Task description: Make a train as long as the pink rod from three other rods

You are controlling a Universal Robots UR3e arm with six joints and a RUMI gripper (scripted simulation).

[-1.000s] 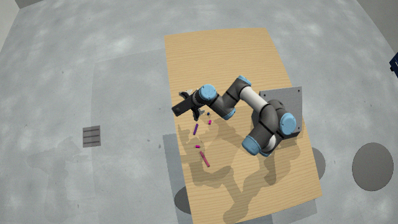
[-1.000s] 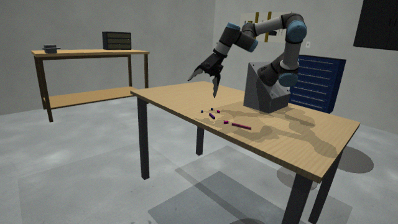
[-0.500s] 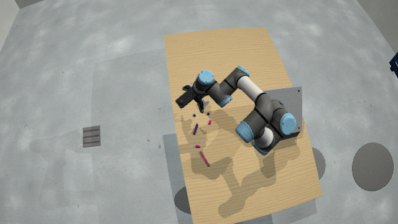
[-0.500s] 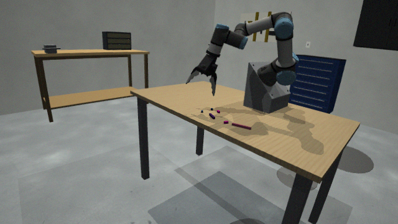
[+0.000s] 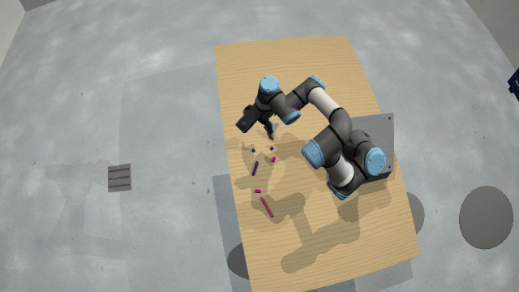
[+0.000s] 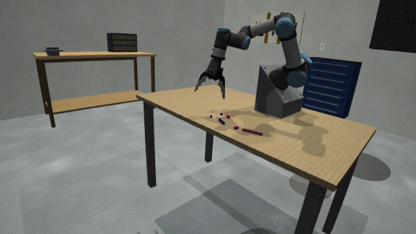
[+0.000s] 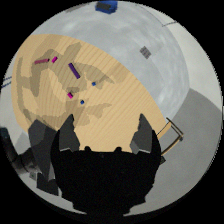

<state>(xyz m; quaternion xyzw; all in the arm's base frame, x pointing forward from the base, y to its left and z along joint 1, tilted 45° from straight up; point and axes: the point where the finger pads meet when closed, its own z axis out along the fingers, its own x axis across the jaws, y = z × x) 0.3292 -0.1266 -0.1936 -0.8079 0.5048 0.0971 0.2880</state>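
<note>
The pink rod [image 5: 267, 207] lies flat near the table's left edge; it also shows in the exterior view [image 6: 252, 131] and the wrist view [image 7: 41, 61]. A magenta rod [image 5: 258, 191] lies just off its far end. A purple rod [image 5: 255, 168] lies further on, with a second magenta rod [image 5: 273, 159] to its right. Two blue rods [image 5: 253, 150] [image 5: 271, 148] lie beyond those. All rods lie apart from each other. My gripper [image 6: 210, 89] is open and empty. It hangs well above the table, beyond the blue rods.
The arm's grey base block [image 6: 274, 94] stands at the table's right side. A second wooden table [image 6: 91, 55] with a dark box stands far off to the left. A blue cabinet [image 6: 331, 86] stands behind the base.
</note>
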